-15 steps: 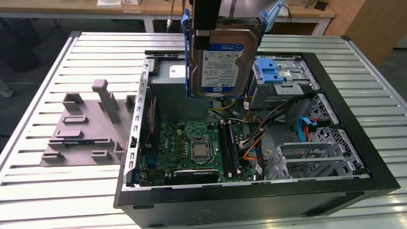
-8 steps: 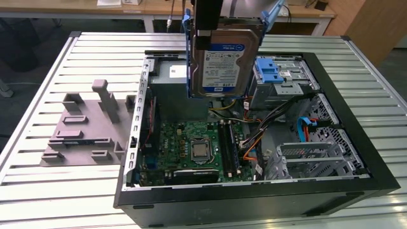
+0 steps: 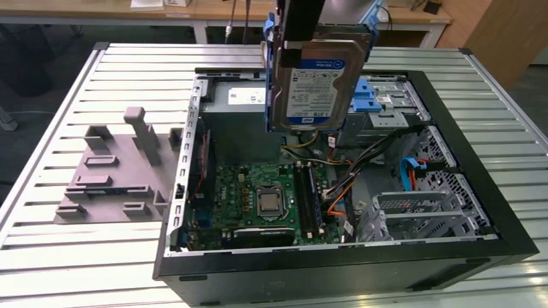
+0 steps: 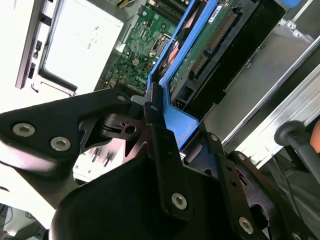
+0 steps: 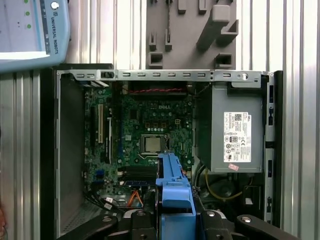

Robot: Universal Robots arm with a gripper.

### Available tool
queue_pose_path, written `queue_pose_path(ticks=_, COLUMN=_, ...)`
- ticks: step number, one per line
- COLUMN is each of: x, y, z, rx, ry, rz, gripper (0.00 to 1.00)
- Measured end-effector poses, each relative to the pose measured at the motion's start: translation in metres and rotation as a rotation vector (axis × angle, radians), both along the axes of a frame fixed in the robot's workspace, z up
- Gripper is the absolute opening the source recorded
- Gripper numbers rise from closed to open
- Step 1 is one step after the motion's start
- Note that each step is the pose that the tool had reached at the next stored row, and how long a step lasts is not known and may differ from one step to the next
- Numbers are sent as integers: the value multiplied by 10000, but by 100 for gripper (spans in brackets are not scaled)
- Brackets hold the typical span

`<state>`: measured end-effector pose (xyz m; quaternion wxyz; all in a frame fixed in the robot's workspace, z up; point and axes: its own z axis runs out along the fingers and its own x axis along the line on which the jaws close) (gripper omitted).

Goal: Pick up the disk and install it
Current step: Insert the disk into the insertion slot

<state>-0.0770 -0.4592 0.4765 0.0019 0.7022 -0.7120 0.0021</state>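
The disk [image 3: 314,82], a silver hard drive with a white-and-blue label in a blue carrier frame, hangs upright above the open computer case [image 3: 342,264]. It hovers over the back middle of the case, near the power-supply box and the drive bays. My gripper [image 3: 308,40] is shut on the disk's upper edge. In the second wrist view my gripper [image 4: 177,126] clamps the blue carrier [image 4: 182,122], with the disk's circuit-board side [image 4: 210,37] beyond it. In the first wrist view the carrier [image 5: 173,182] sticks out from my gripper [image 5: 174,214] over the motherboard.
Inside the case lie a green motherboard [image 3: 261,199], a grey power-supply box [image 3: 240,102] and grey drive bays [image 3: 378,96] with loose cables. A grey fixture plate [image 3: 111,170] sits on the slatted table at the exterior view's left. A control tablet [image 5: 30,30] lies beside the case.
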Motion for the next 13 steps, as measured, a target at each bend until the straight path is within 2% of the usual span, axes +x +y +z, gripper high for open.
queue_pose_path(ticks=3, x=4, y=-44, z=-3, rx=0, ry=0, rz=-1, gripper=36)
queue_pose_path(ticks=9, x=4, y=-212, z=-8, rx=0, ry=0, rz=-1, gripper=36)
queue_pose_path(ticks=13, x=5, y=-309, z=-12, rx=-8, ry=0, rz=-1, gripper=36)
